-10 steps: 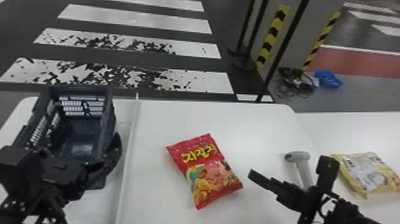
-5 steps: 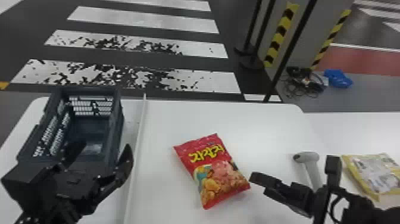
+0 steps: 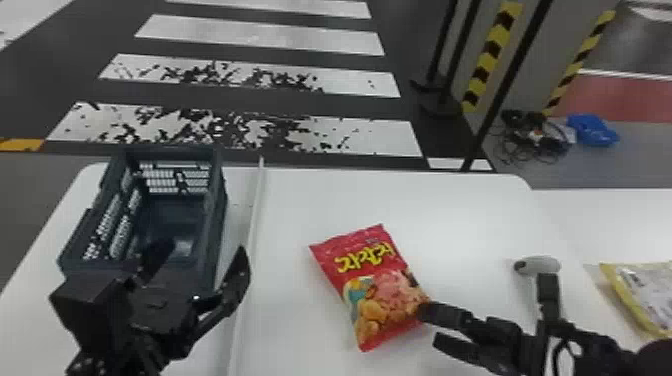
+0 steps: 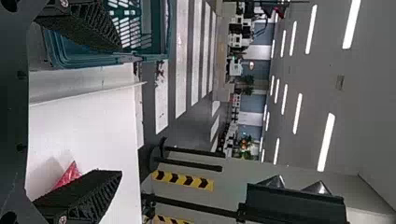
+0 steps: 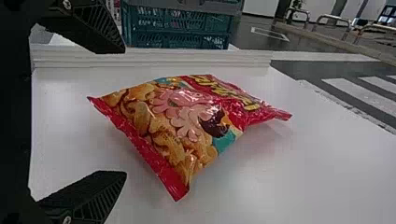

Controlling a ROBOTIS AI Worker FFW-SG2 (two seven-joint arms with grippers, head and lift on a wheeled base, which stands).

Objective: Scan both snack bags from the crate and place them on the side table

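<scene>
Head view: Inside a hall with a crosswalk (image 3: 390,140) painted across its dark floor, a red snack bag (image 3: 370,295) lies printed side up on a white table (image 3: 440,210). A blue-grey crate (image 3: 217,200) stands at the table's left end, beyond a pale ridge (image 3: 253,210). The left gripper (image 3: 204,252) is at the crate's near end, its fingers spread wide with nothing between them. At the right, the right gripper (image 3: 431,326) points toward the red bag, parted fingers near its edge and holding nothing. A scanner (image 3: 542,265) rests on the table near that arm, and a yellow snack bag (image 3: 645,295) lies farther right on a white surface. Behind are striped posts (image 3: 492,55), tangled cables (image 3: 535,135) and a blue object (image 3: 592,130) on the floor.

Left wrist view: The left gripper (image 4: 121,109) shows its ribbed fingers well apart and empty, one in front of the crate. A red corner of the snack bag peeks out beside the other. Long ceiling lights (image 4: 327,140) shine over the hall, with plants (image 4: 245,147) in the distance.

Right wrist view: The red bag sits puffed and creased on the white table, just ahead of the right gripper (image 5: 125,111), wide open and empty. Metal rails (image 5: 334,17) stand beyond the crosswalk.
</scene>
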